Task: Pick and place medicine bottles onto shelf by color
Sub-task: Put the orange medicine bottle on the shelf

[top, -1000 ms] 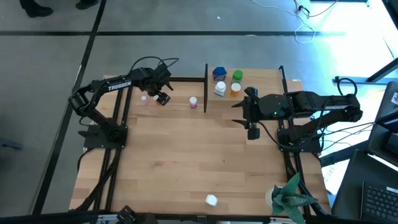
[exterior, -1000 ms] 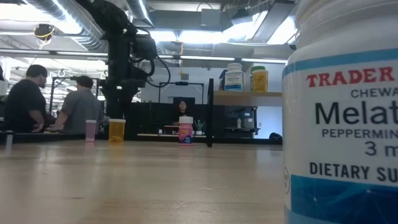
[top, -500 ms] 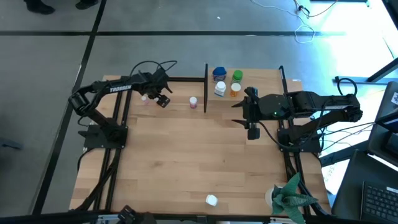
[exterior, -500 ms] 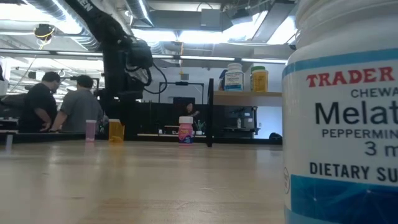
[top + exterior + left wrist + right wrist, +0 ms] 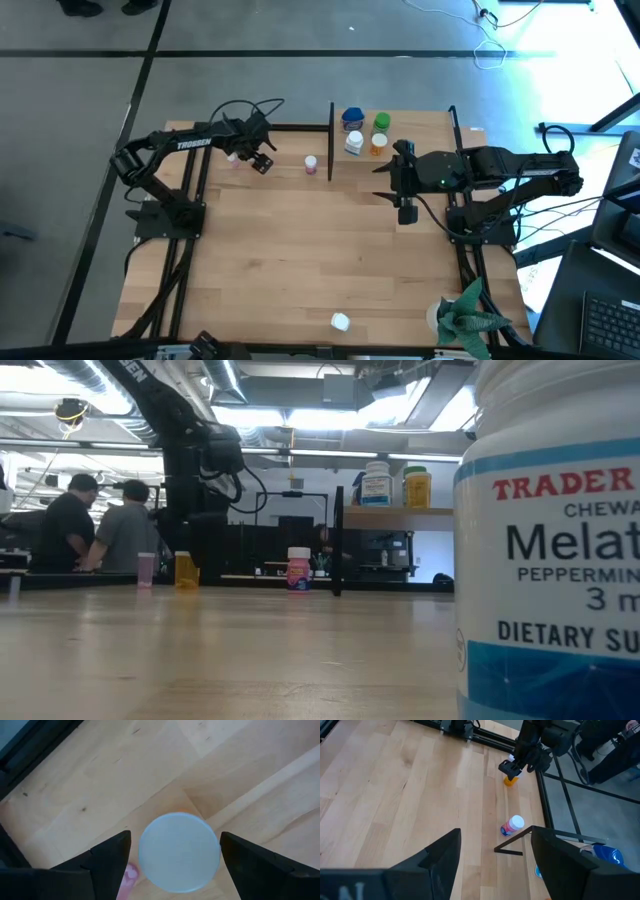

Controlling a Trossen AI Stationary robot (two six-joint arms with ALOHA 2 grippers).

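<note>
- Hovering over the far left of the table, your left gripper point(image 5: 262, 160) has its fingers spread wide on either side of the white cap of an orange bottle point(image 5: 179, 851); they are not touching it.
- In the low view you see that orange bottle point(image 5: 186, 569) upright on the tabletop point(image 5: 300, 250), with a small pink bottle point(image 5: 146, 568) near it.
- Your right gripper point(image 5: 405, 213) waits mid-table, right of centre, fingers released and holding nothing.
- Another pink bottle with a white cap point(image 5: 311, 163) stands just left of the shelf's black upright point(image 5: 331, 140).
- On the shelf point(image 5: 420, 130) you have a blue bottle point(image 5: 351, 118), a green one point(image 5: 381, 122), a white one point(image 5: 354, 143) and an orange one point(image 5: 378, 144).
- One white bottle point(image 5: 340, 321) sits alone at the near edge.
</note>
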